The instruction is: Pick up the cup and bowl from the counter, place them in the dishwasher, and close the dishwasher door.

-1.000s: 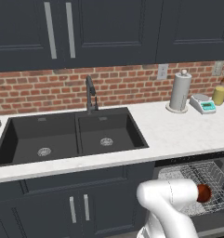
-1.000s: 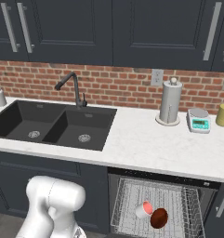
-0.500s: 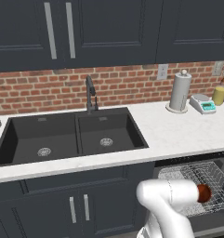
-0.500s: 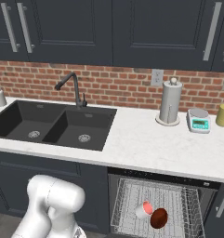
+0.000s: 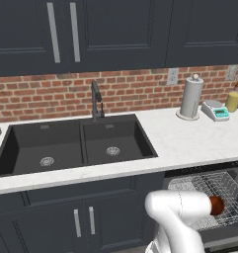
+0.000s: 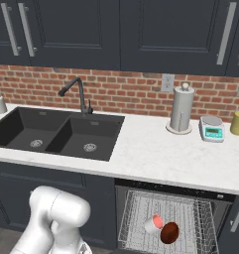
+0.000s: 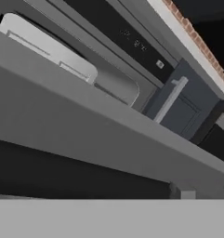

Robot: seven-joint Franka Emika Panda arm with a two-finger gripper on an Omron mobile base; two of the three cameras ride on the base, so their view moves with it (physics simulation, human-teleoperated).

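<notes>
So the cup [image 6: 152,223] and bowl [image 6: 169,232] already sit touching in the dishwasher [image 6: 165,223] rack near its front edge, off the table [image 6: 155,161], which is why the claw's open and empty, probably going for the door.

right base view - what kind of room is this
A home kitchen, rendered rather than real. It shows a black double sink with a faucet set in a white marble-look counter, a brick backsplash, and an open dishwasher holding a cup and a bowl.
</notes>
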